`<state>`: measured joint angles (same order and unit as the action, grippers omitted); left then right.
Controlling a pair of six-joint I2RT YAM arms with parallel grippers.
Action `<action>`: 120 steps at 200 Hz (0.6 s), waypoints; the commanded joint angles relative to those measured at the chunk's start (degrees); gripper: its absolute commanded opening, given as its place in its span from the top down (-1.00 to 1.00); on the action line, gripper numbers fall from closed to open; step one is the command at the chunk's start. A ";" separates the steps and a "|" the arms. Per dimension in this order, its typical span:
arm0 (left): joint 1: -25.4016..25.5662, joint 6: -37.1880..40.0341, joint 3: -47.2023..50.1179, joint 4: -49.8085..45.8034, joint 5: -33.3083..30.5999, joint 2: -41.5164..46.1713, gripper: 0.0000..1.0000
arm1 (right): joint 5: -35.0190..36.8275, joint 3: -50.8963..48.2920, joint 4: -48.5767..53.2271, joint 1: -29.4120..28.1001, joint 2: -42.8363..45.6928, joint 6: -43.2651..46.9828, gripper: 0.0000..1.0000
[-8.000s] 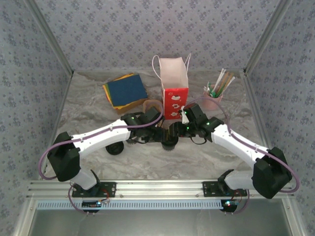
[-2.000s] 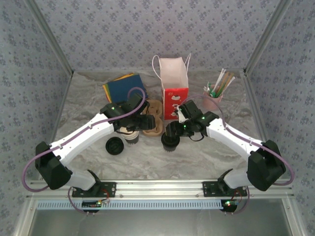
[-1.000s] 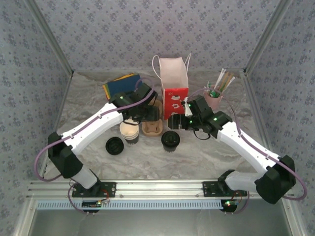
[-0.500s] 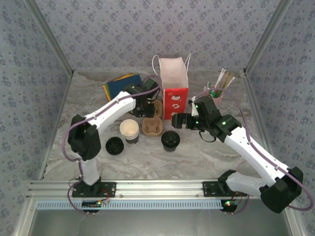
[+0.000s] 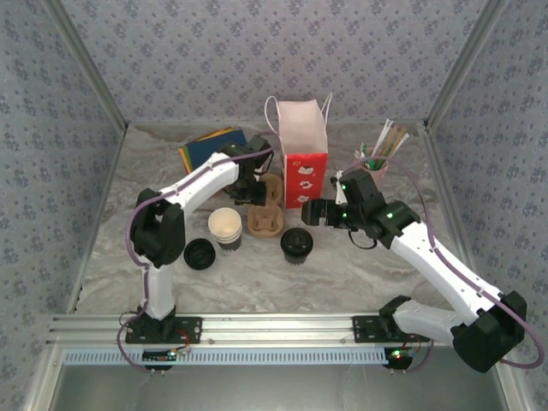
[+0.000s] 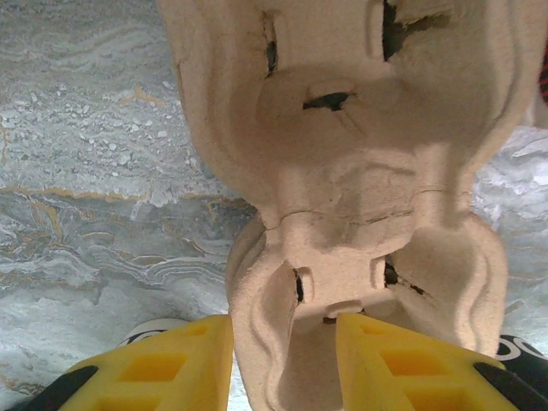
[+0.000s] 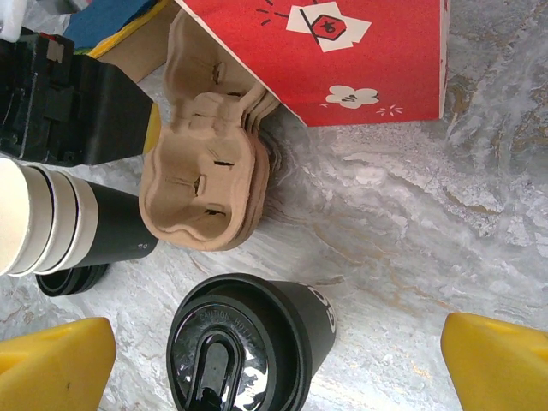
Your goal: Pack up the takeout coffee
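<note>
The takeout coffee (image 5: 295, 244), a black paper cup with a black lid, stands upright on the marble table in front of the red paper bag (image 5: 304, 167). My right gripper (image 5: 313, 212) hovers open, up and to the right of it. In the right wrist view its yellow fingertips (image 7: 51, 364) stand wide on either side of the coffee (image 7: 248, 342) without touching it. My left gripper (image 5: 255, 192) sits at the far end of the brown pulp cup carrier (image 5: 265, 216). In the left wrist view its yellow fingers (image 6: 171, 368) are part open above the carrier (image 6: 360, 171), holding nothing.
A stack of lidless cups (image 5: 226, 227) and loose black lids (image 5: 199, 253) stand left of the carrier. Coloured napkins (image 5: 214, 147) lie at the back left. A pink cup of straws (image 5: 375, 167) stands at the back right. The bag's mouth (image 5: 301, 120) is open upward.
My left arm swung back to the carrier and its jaws narrowed a little but are still part open. My right gripper drew away from the coffee to the right and opened wide.
</note>
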<state>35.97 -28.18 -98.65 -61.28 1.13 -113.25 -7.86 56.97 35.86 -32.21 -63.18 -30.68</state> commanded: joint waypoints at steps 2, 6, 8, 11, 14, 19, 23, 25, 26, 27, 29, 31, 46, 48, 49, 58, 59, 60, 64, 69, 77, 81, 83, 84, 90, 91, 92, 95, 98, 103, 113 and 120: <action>-0.34 1.74 -1.47 -2.57 1.53 -1.72 0.26 | 0.56 -0.24 0.71 0.31 0.43 -0.79 -1.00; -0.39 1.73 -1.35 -2.45 1.53 -1.75 0.26 | 0.50 -0.26 0.54 0.43 0.42 -0.79 -0.99; -0.37 1.73 -1.30 -2.40 1.52 -1.83 0.26 | 0.48 -0.34 0.53 0.42 0.42 -0.79 -0.99; -0.45 1.80 -1.16 -2.34 1.51 -1.88 0.26 | 0.48 -0.34 0.53 0.46 0.42 -0.79 -1.00; -0.45 1.81 -1.09 -2.29 1.58 -1.93 0.26 | 0.51 -0.37 0.51 0.40 0.42 -0.83 -0.99; -0.49 1.86 -1.00 -2.19 1.76 -2.02 0.26 | 0.48 -0.37 0.53 0.45 0.36 -0.79 -0.99; -0.58 1.82 -0.87 -2.18 1.94 -2.12 0.26 | 0.47 -0.37 0.53 0.41 0.34 -0.79 -0.99; -0.62 1.82 -0.83 -2.18 2.06 -2.14 0.26 | 0.52 -0.37 0.53 0.46 0.34 -0.79 -0.99; -0.58 1.82 -0.79 -2.18 2.05 -2.15 0.26 | 0.45 -0.37 0.53 0.43 0.34 -0.79 -0.99; -0.56 1.82 -0.77 -2.14 2.04 -2.19 0.26 | 0.42 -0.37 0.53 0.45 0.34 -0.79 -1.00; -0.59 1.82 -0.69 -2.10 2.08 -2.23 0.26 | 0.42 -0.41 0.53 0.43 0.34 -0.79 -1.00; -0.69 1.82 -0.58 -2.01 2.12 -2.23 0.26 | 0.44 -0.38 0.53 0.40 0.34 -0.79 -0.99; -0.96 1.73 0.15 -1.45 2.49 -2.24 0.27 | 0.47 -0.52 0.53 0.42 0.35 -0.79 -1.00; -0.98 1.66 0.24 -1.40 2.55 -2.24 0.27 | 0.50 -0.52 0.53 0.46 0.41 -0.79 -1.00; -1.03 1.65 0.27 -1.40 2.60 -2.24 0.27 | 0.49 -0.49 0.53 0.47 0.41 -0.79 -1.00; -1.14 1.56 0.60 -1.06 3.11 -2.24 0.28 | 0.48 -0.61 0.52 0.56 0.42 -0.81 -0.99; -1.20 1.56 0.63 -1.05 3.19 -2.24 0.28 | 0.47 -0.62 0.61 0.56 0.42 -0.80 -0.99; -1.22 1.51 0.64 -1.00 3.19 -2.24 0.28 | 0.47 -0.58 0.66 0.56 0.42 -0.79 -0.99; -1.26 1.47 0.81 -0.83 3.25 -2.17 0.28 | 0.45 -0.70 0.61 0.49 0.42 -0.83 -1.00; -1.31 1.47 0.99 -0.66 3.35 -2.15 0.28 | 0.47 -0.72 0.53 0.51 0.42 -0.86 -0.99; -1.29 1.46 1.17 -0.51 3.49 -2.15 0.28 | 0.45 -0.81 0.53 0.55 0.42 -0.88 -0.99; -1.31 1.39 1.26 -0.43 3.41 -2.19 0.28 | 0.44 -0.80 0.53 0.48 0.42 -0.88 -1.00; -1.33 1.38 1.27 -0.43 3.44 -2.22 0.28 | 0.40 -0.81 0.53 0.54 0.42 -0.88 -0.99; -1.33 1.38 1.31 -0.42 3.40 -2.23 0.28 | 0.39 -0.81 0.53 0.56 0.42 -0.88 -0.99; -1.42 1.39 1.38 -0.45 3.49 -2.30 0.28 | 0.31 -0.86 0.49 0.56 0.42 -0.88 -0.99; -1.42 1.39 1.41 -0.48 3.42 -2.35 0.28 | 0.35 -0.83 0.46 0.56 0.42 -0.88 -0.99; -1.42 1.38 1.43 -0.41 3.39 -2.34 0.28 | 0.32 -0.86 0.45 0.56 0.42 -0.88 -0.99; -1.42 1.38 1.48 -0.42 3.36 -2.36 0.28 | 0.30 -0.86 0.47 0.53 0.42 -0.90 -0.99; -1.42 1.38 1.60 -0.35 3.43 -2.46 0.28 | 0.34 -0.87 0.45 0.55 0.42 -0.88 -0.99; -1.42 1.38 1.70 -0.29 3.36 -2.50 0.28 | 0.38 -0.88 0.48 0.49 0.42 -0.88 -1.00; -1.50 1.38 1.97 -0.20 3.36 -2.59 0.28 | 0.30 -0.94 0.48 0.54 0.42 -0.96 -0.99; -1.43 1.38 2.06 -0.16 3.36 -2.59 0.29 | 0.26 -0.98 0.41 0.49 0.42 -0.96 -1.00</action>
<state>34.76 -27.44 -97.32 -61.28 3.66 -115.24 -7.88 56.31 35.86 -31.99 -63.18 -30.68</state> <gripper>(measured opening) 0.359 0.997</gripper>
